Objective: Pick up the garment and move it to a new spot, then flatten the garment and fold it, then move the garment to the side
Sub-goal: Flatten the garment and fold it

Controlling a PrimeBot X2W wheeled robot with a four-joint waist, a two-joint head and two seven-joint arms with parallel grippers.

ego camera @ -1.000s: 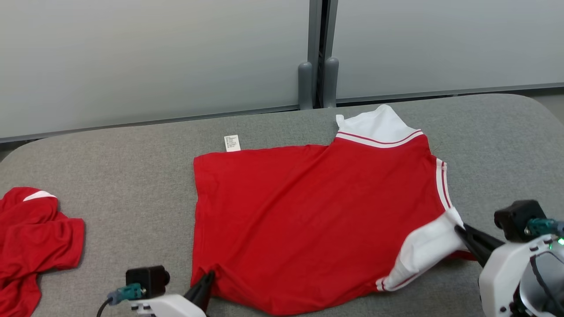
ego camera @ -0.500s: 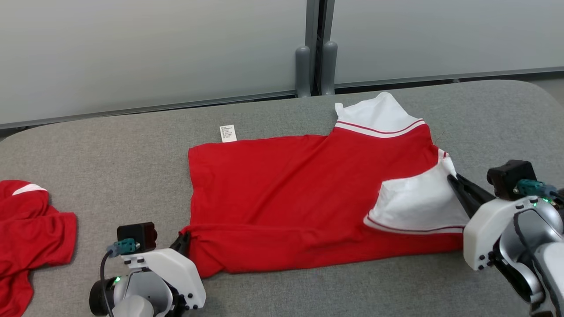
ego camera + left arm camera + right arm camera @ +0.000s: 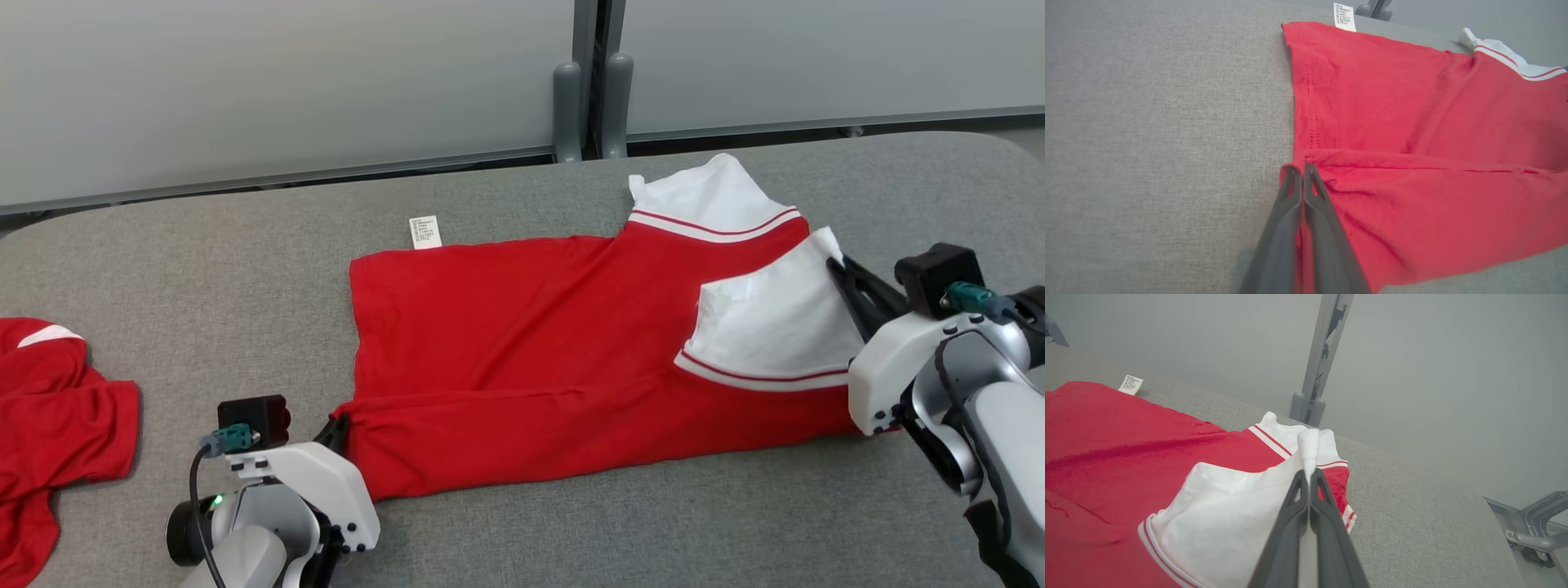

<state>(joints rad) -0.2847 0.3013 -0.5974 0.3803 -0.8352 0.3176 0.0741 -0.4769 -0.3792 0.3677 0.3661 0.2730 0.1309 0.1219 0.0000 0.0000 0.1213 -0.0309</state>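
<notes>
- My left gripper (image 3: 1300, 169) is clamped shut on the near hem corner of the red shirt (image 3: 522, 327). The shirt lies spread across the middle of the grey worktop (image 3: 204, 269), its near edge turned over onto the body as a narrow band.
- My right gripper (image 3: 1308, 473) is pinched shut on the tip of the white sleeve (image 3: 775, 318), holding it raised over the shirt's body.
- Only a thin sliver of sleeve sits between the right jaws. I judge that a sharp pull could slip it free and drop the sleeve in a heap.
- My left pinch sits low at the cloth while the right is lifted. If the arms travel unevenly, the fold line will probably skew.
- Pulling sideways from the hem corner could drag the whole shirt and rumple the layer underneath.
- A second red garment (image 3: 57, 408) lies crumpled at the worktop's left edge, well apart. Setting the folded shirt aside that way risks tangling the two.
</notes>
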